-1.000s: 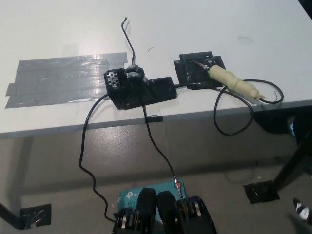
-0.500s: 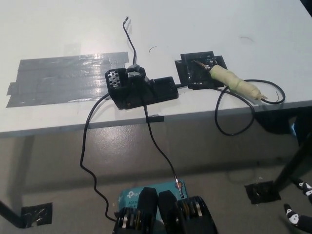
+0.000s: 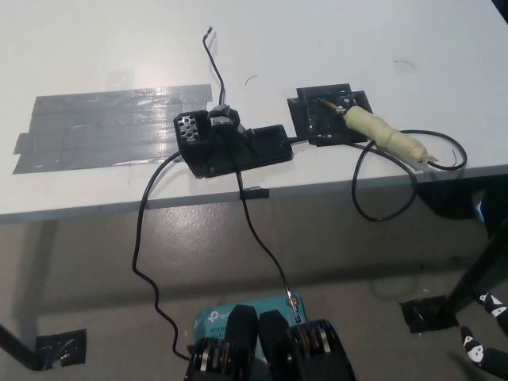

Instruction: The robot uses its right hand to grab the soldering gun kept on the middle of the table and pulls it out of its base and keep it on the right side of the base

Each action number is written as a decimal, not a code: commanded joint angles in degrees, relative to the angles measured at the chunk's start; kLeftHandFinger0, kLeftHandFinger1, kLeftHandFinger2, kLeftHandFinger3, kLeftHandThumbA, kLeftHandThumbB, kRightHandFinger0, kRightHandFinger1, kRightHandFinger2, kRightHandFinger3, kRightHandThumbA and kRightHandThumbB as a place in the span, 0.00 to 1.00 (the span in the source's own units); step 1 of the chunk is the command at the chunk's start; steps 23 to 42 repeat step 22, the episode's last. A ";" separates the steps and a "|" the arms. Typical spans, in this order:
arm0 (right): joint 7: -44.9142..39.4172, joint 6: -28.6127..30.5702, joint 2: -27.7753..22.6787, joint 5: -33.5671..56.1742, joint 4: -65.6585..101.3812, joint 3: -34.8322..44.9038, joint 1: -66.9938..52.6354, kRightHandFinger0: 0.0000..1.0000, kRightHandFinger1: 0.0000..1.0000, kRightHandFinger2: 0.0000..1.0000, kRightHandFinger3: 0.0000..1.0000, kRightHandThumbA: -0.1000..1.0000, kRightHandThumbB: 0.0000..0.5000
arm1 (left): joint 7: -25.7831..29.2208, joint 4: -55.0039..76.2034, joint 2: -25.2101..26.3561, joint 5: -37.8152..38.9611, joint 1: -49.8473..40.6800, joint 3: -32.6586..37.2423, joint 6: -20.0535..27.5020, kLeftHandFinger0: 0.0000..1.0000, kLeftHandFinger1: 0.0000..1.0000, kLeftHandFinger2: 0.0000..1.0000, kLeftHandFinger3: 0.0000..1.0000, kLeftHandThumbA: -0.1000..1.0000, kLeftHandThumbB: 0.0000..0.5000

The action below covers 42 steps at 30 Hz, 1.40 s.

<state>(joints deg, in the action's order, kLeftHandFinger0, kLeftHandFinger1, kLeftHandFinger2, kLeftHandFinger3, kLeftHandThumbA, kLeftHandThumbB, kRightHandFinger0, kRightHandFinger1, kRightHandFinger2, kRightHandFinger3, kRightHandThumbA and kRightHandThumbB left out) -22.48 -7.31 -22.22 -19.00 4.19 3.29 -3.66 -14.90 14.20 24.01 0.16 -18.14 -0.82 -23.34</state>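
Observation:
The soldering gun [image 3: 386,135], its handle wrapped in pale yellow tape, lies on the white table [image 3: 333,40] at the right. Its metal tip rests on a black taped patch [image 3: 313,123]. Left of it, at the table's middle, stands the black base [image 3: 230,144]. The gun's thin black cable [image 3: 381,208] loops over the table's front edge. Only a small part of my black right hand [image 3: 479,347] shows at the bottom right corner, low over the floor and far from the gun. My left hand is at the bottom middle of the picture.
A wide patch of grey duct tape [image 3: 103,127] covers the table's left part. Two black cables [image 3: 262,246] hang from the base down to the floor. A black leg [image 3: 476,274] stands at the right, with black tape [image 3: 429,311] at its foot.
A bit more of my right hand has come into view at the bottom right corner. The whole picture has shifted slightly; the gun and the base lie as before.

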 commanded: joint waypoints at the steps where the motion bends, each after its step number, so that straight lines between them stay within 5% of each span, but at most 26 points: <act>1: 1.37 1.18 -1.55 2.41 0.35 0.26 1.18 0.93 1.00 1.00 1.00 0.28 0.27 | -0.51 1.83 1.12 0.30 -0.69 -0.64 1.81 0.25 0.38 0.48 0.73 0.75 0.47; 5: 1.47 1.69 -1.70 2.71 -0.58 -0.02 1.53 0.82 0.92 1.00 1.00 0.28 0.26 | -0.57 1.70 1.12 0.50 -0.43 -0.78 1.58 0.25 0.37 0.47 0.71 0.74 0.48; 9: 1.72 1.82 -1.89 2.43 -0.52 -0.24 1.43 0.84 0.91 1.00 1.00 0.27 0.26 | -0.28 1.73 1.04 0.16 -0.38 -0.75 0.70 0.32 0.40 0.48 0.75 0.75 0.51; 12: 1.44 1.72 -2.09 2.91 -0.90 -0.36 1.57 0.82 0.89 1.00 1.00 0.27 0.26 | -0.58 1.39 0.94 0.90 -0.46 -1.02 1.87 0.22 0.35 0.46 0.73 0.74 0.51; 42: 1.17 0.11 -2.62 3.09 -0.28 -1.15 1.25 0.76 0.84 0.99 1.00 0.24 0.27 | -0.63 1.21 1.04 0.74 -0.91 -0.71 2.41 0.29 0.39 0.49 0.74 0.76 0.51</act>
